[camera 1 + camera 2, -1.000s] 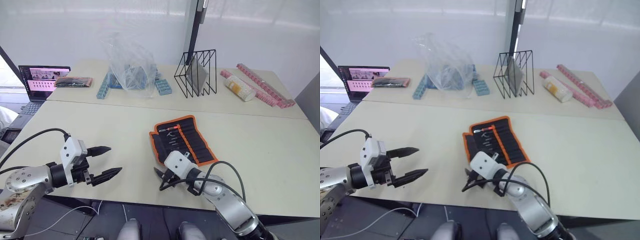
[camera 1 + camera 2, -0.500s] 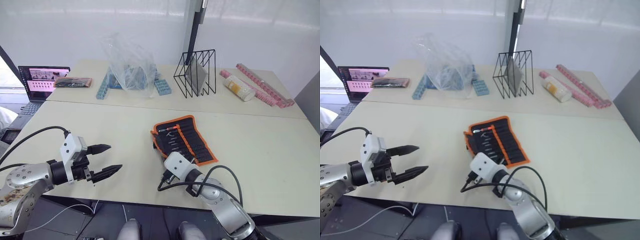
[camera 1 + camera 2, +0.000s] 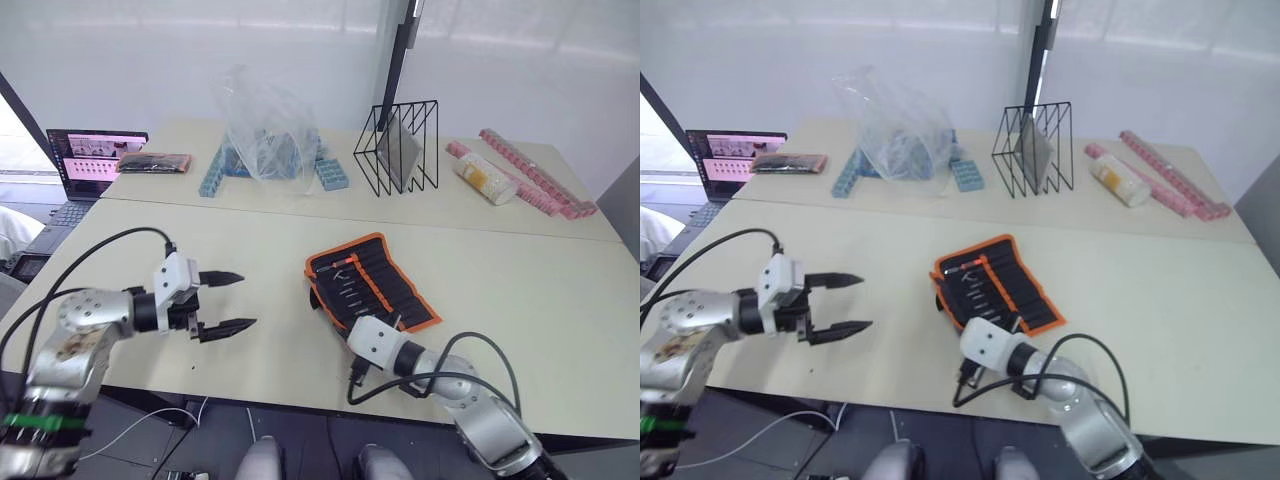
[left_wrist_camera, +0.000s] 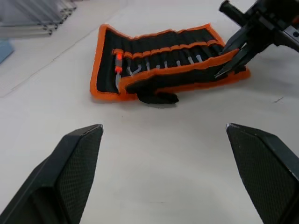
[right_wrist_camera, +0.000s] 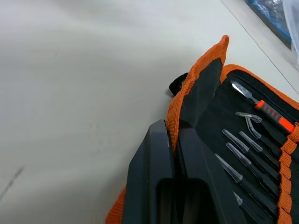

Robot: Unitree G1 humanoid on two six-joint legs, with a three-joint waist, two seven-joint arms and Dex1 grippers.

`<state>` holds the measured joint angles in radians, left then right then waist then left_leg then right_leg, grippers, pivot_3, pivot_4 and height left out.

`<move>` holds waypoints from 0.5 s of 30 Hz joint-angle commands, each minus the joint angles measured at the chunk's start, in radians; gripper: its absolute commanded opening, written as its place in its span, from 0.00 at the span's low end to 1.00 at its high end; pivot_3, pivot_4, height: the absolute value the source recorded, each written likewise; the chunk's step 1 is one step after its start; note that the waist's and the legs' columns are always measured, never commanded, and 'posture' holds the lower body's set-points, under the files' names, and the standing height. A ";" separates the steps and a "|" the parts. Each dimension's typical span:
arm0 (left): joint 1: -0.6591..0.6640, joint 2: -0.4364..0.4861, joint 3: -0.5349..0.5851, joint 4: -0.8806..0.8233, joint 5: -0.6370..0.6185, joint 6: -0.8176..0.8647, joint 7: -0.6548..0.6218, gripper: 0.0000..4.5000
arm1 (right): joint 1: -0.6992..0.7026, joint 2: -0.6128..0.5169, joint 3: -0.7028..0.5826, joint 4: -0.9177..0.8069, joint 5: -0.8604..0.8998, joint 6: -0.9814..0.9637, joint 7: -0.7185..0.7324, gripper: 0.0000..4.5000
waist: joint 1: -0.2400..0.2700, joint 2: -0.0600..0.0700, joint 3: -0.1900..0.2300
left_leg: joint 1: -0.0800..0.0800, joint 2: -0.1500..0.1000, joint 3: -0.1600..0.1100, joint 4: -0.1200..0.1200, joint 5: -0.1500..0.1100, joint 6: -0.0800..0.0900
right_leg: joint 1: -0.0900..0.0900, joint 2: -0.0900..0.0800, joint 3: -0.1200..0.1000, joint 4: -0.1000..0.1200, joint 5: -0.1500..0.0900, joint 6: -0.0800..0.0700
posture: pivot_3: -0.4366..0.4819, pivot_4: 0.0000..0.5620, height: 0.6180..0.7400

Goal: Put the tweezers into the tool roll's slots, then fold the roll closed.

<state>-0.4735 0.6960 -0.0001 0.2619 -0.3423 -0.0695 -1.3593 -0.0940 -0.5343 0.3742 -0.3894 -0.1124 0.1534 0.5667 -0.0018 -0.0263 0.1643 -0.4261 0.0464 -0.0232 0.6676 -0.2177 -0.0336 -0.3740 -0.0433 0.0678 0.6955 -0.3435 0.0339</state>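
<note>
The tool roll [image 3: 375,283] lies unrolled on the near table, black with orange trim. Slim black tweezers [image 5: 239,150] with clear tip caps sit in its slots [image 4: 180,59], beside a red-handled tool [image 5: 270,112]. My right gripper [image 5: 171,134] is at the roll's near edge and is shut on the orange-trimmed flap, which stands raised and bends over the inner face. The same gripper [image 4: 223,71] shows pinching that edge in the left wrist view. My left gripper [image 3: 235,301] hovers open over bare table to the left of the roll, holding nothing.
A laptop stands beyond the table's left edge. On the far table stand a dark flat packet [image 3: 152,162], a clear plastic bag [image 3: 262,125] over blue blocks, a black wire rack [image 3: 398,145], a white bottle [image 3: 485,177] and pink strips [image 3: 535,170]. Cables trail from both arms.
My right gripper has gone from open to shut on the roll's near edge, and that flap now stands raised. The left gripper has reached further out over the table, still open.
</note>
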 commanded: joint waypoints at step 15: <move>-0.613 -0.297 -0.175 0.953 0.313 -0.572 -0.207 0.83 | 0.070 -0.004 -0.073 -0.076 -0.009 -0.019 0.023 0.00 | -0.014 -0.001 0.001 | -0.015 -0.002 -0.002 0.011 -0.001 0.003 | -0.013 0.000 -0.001 0.008 0.000 0.000 | 0.48 0.27 0.58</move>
<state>-1.0510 0.3997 -0.1937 1.2027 -0.0349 -0.6306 -1.5524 -0.0291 -0.5383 0.3307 -0.4212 -0.1169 0.1276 0.5995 -0.0156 -0.0273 0.1648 -0.4416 0.0445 -0.0256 0.6788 -0.2189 -0.0311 -0.3872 -0.0436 0.0671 0.7038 -0.3432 0.0344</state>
